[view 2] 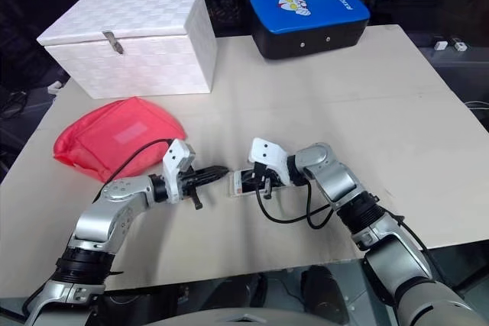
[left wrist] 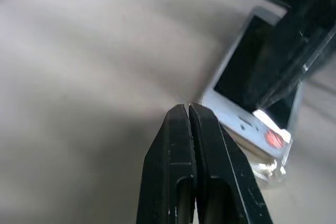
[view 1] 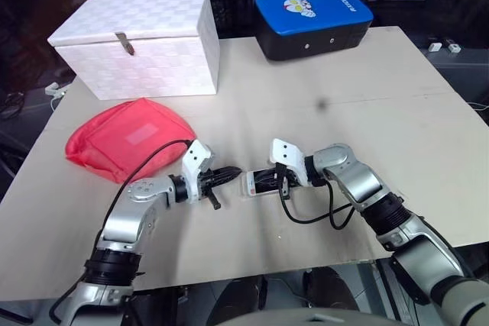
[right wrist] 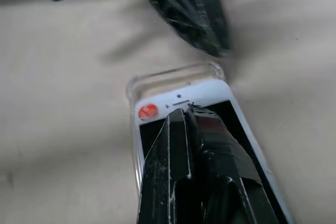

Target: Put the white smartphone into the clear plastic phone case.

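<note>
On the beige table (view 1: 367, 104), both grippers' jaws were pressed together; the right gripper (right wrist: 185, 113) should press the white smartphone (right wrist: 210, 94) flat into the clear plastic phone case (right wrist: 157, 83) while the left gripper (left wrist: 188, 109) braces its left end.

head stereo pair looks down over table (view 1: 367, 104); wrist cams close, both share white smartphone (right wrist: 220, 103).

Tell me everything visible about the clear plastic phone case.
The clear plastic phone case is a thin, nearly colourless shell with rounded corners, lying flat on the tan table. The white smartphone lies in it, screen up, the case's rim showing past the phone's end. The shut right tool rests on the phone; the shut left tool points at the case's end.
</note>
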